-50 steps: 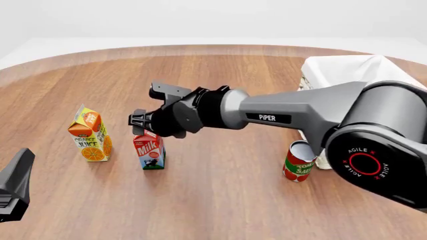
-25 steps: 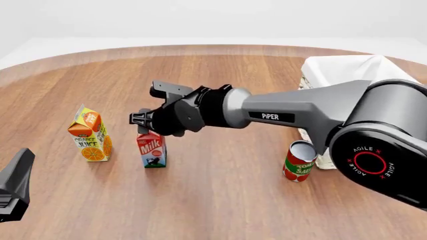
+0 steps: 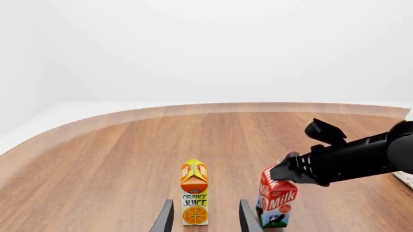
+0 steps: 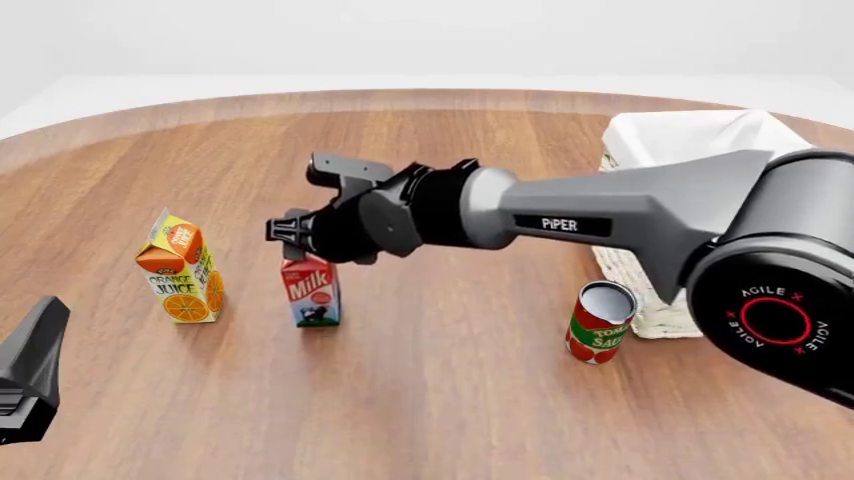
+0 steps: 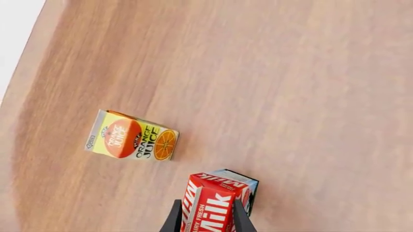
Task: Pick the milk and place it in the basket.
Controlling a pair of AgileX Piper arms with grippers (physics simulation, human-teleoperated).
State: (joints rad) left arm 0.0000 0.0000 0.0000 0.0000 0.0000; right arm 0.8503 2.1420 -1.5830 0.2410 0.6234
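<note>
Front view: right gripper (image 4: 296,236) sits on top of the milk (image 4: 311,290), fingers clamped on both sides of its red gable; right wrist view confirms, both fingertips (image 5: 173,220) pressed against the carton top. Milk upright just off the table (image 4: 441,400), directly under the gripper. Orange juice carton (image 4: 178,267) stands just beyond the gripper's outer side, apart from the milk. Basket (image 4: 674,160) is back along the right arm, near its base, tomato can (image 4: 598,322) in front of it. Left gripper (image 3: 205,217) parted, nothing between the fingers, juice carton ahead of it.
</note>
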